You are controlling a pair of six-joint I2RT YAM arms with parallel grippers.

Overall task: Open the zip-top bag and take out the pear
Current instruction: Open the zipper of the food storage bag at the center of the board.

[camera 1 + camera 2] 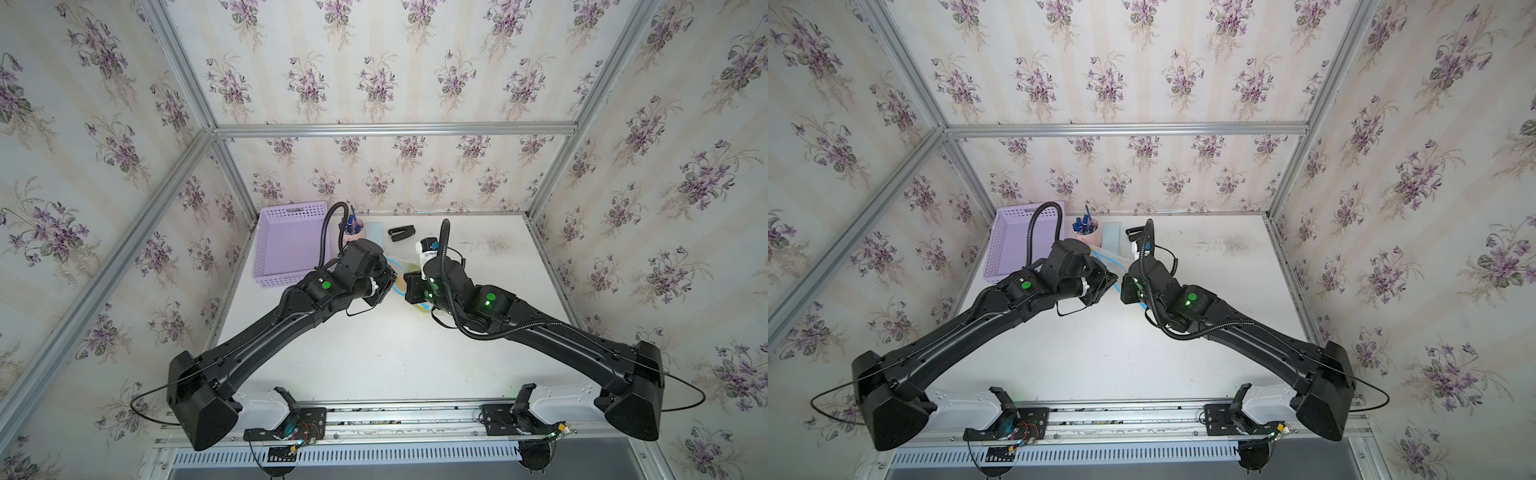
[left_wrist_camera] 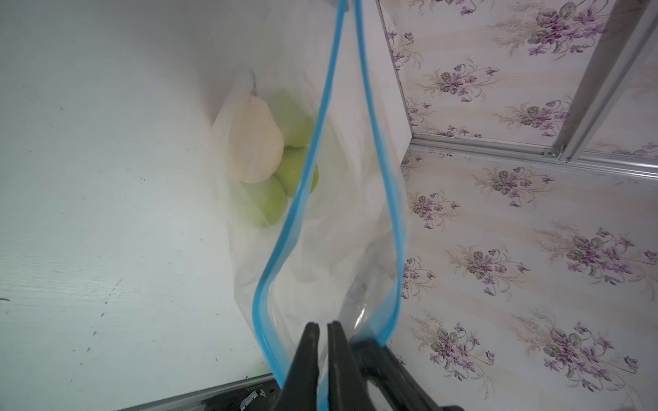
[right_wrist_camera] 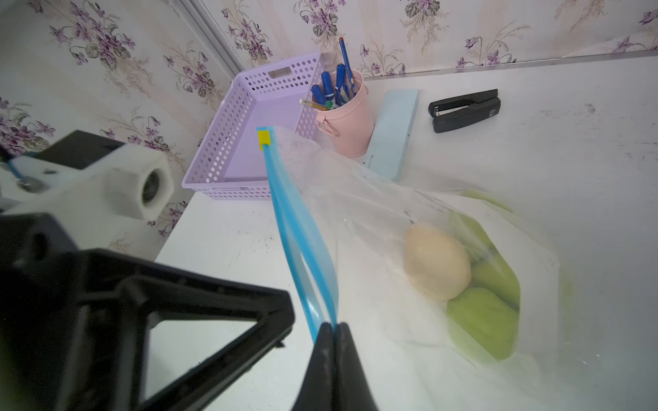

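Blue-rimmed zip-top bag (image 3: 374,220) gapes, its sides pinched apart by jaws.

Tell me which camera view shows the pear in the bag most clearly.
The left wrist view: the pear shows its whole pale outline, stem included, through the zip-top bag. The right wrist view shows only its rounded end. In the top left view the arms hide part of it, in the top right all of it.

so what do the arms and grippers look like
The left arm and right arm are chunky glossy black shells on white bases, each with a round green light and a looping ribbed black hose. The left gripper and right gripper are black and taper to narrow tips.
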